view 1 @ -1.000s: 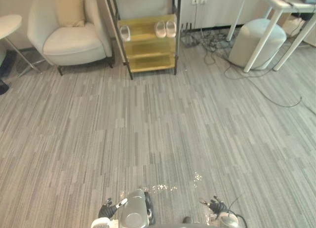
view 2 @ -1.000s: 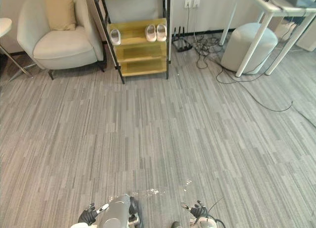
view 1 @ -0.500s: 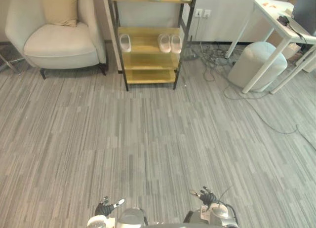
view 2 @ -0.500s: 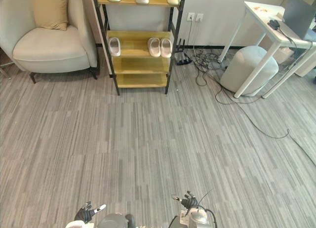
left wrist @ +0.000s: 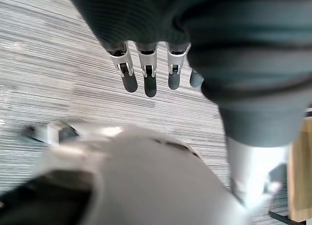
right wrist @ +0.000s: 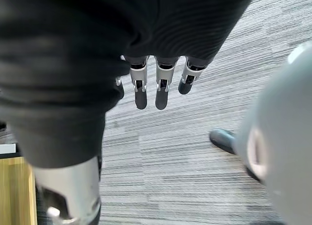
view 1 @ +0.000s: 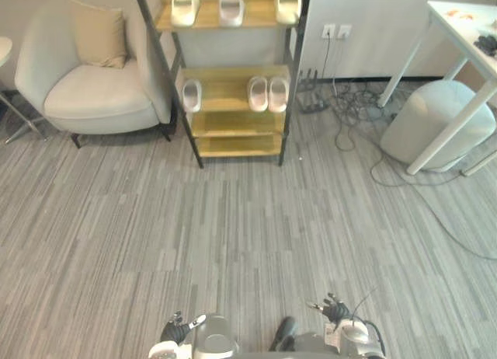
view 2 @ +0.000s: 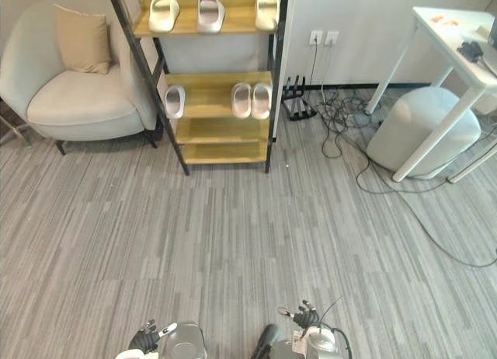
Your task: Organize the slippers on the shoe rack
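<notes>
The shoe rack [view 1: 233, 124], wooden shelves in a black frame, stands against the far wall. Three pale slippers lie on its top shelf: one on the left [view 1: 184, 5], one in the middle [view 1: 231, 5] and one on the right [view 1: 287, 3]. On the shelf below, a single slipper [view 1: 192, 95] lies on the left and a pair [view 1: 268, 93] on the right. The two lowest shelves are bare. My left hand [view 1: 180, 328] and right hand [view 1: 335, 309] hang low, far from the rack. Both have straight fingers [left wrist: 146, 76] [right wrist: 161, 91] over the carpet and hold nothing.
A pale armchair [view 1: 93, 95] with a beige cushion stands left of the rack. Right of it are loose cables [view 1: 349, 114] on the floor, a round pouf [view 1: 435, 126] and a white table [view 1: 466, 40]. Grey striped carpet lies between me and the rack.
The camera has moved: the rack now sits lower and larger in view, and its top shelf with three slippers shows fully. Both hands still hang low and empty.
</notes>
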Controlling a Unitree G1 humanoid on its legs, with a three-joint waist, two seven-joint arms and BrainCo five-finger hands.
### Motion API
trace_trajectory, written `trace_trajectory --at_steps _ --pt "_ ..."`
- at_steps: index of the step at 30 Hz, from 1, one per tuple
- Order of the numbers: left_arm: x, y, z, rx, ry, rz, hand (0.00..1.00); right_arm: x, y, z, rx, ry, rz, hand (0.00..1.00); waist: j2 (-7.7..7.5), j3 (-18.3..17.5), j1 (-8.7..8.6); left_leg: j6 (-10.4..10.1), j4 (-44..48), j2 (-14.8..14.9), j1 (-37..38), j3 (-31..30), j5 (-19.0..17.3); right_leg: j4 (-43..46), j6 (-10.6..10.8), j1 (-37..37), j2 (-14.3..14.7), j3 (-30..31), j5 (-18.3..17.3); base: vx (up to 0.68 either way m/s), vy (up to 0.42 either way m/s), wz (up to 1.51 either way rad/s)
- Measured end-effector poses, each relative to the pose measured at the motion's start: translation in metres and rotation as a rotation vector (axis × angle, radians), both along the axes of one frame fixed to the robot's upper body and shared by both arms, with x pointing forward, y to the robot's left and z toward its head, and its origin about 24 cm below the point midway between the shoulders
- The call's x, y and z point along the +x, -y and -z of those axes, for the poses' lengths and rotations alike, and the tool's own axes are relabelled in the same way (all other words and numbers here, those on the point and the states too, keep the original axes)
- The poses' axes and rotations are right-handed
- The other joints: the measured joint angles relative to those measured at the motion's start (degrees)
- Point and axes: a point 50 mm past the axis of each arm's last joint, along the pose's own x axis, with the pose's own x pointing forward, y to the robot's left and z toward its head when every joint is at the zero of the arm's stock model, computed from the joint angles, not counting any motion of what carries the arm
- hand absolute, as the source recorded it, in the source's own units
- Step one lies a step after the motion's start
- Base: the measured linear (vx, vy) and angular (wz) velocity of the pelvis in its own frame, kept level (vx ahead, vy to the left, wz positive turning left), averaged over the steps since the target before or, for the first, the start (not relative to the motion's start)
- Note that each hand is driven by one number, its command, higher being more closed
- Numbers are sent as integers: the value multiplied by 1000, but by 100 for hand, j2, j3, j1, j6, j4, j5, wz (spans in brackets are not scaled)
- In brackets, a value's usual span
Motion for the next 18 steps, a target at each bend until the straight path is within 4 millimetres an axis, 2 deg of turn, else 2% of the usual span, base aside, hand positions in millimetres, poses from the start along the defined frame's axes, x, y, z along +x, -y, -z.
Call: trace_trajectory --at_steps 1,2,3,4,5,6,7,8,9,10,11,12,13,14,15,16,18 --pt "2 0 0 1 4 0 0 3 -2 -1 3 8 -2 0 -35 21 37 93 -1102 -302 -102 -15 164 -76 78 79 -80 66 -38 356 64 -26" --pt "2 0 -1 1 5 0 0 3 -2 -1 3 9 -2 0 -46 28 44 89 -1303 -362 -104 -20 225 -78 99 92 -104 80 -55 286 115 -33" --pt "3 -1 -1 2 6 -7 0 3 -3 -1 6 9 -3 0 -119 61 150 116 -2465 -697 23 -127 1100 -87 243 180 -251 223 -138 393 145 -46" --pt "0 -1 0 -2 -1 -15 0 2 -4 0 8 5 -3 0 -92 2 254 143 -2979 -797 305 -66 1966 -166 421 297 -270 359 -162 475 154 -44" --pt "1 -2 0 0 1 -15 0 2 -6 0 13 6 -4 0 -132 4 265 282 -2981 -837 324 -53 1986 -194 453 339 -295 370 -162 473 110 -18" --pt "5 -9 -3 18 11 -11 0 4 -15 0 34 11 -7 0 -339 9 256 417 -2838 -965 272 10 1844 -319 571 383 -438 364 -170 367 50 6" --pt "9 -13 -4 27 19 -11 0 7 -21 -1 48 19 -12 0 -465 40 272 523 -2494 -989 209 40 1565 -393 661 507 -490 363 -159 350 49 4" --pt "9 -14 -4 29 18 -13 0 8 -22 -1 50 22 -14 0 -498 38 283 544 -2390 -988 219 54 1465 -388 701 553 -506 365 -160 330 60 -11" --pt "8 -15 -4 30 15 -15 0 9 -22 -2 50 26 -16 0 -523 22 292 594 -2124 -955 337 91 1129 8 901 585 -574 435 -236 306 116 -25" --pt "6 -14 -3 28 9 -13 0 8 -21 -1 46 27 -19 0 -493 13 280 566 -2085 -889 623 146 872 1274 1178 254 -783 533 -467 296 144 -25" --pt "6 -15 -4 29 10 -9 0 8 -21 -1 45 27 -19 0 -492 14 277 566 -2106 -888 746 151 807 1984 1186 17 -942 564 -504 270 187 -9" --pt "6 -20 -5 42 10 1 0 6 -22 -1 49 23 -22 0 -610 -6 248 616 -2232 -1008 1011 152 730 3487 1090 -546 -1352 641 -424 211 148 10" --pt "6 -21 -5 47 9 5 0 5 -22 0 50 20 -22 0 -628 4 231 645 -2277 -1049 1096 133 709 3810 1063 -691 -1450 644 -446 283 148 31" --pt "5 -24 -5 56 5 10 0 -4 -21 3 52 -5 -16 0 -700 9 224 688 -2476 -1178 1469 48 635 4581 883 -995 -1727 607 -577 311 95 38" --pt "3 -24 -5 60 0 7 0 -9 -21 5 53 -17 -13 0 -709 3 210 693 -2667 -1211 1754 -22 621 4568 739 -1102 -1783 445 -746 315 74 38" --pt "3 -24 -5 60 -1 6 0 -10 -21 5 53 -19 -13 0 -706 5 201 692 -2707 -1211 1814 -50 621 4497 725 -1120 -1785 392 -782 357 43 46" --pt "6 -23 -6 59 6 11 0 -3 -20 3 53 1 -19 0 -642 31 104 687 -2945 -1120 2050 -333 624 2994 626 -1441 -1414 260 -837 316 -24 53"
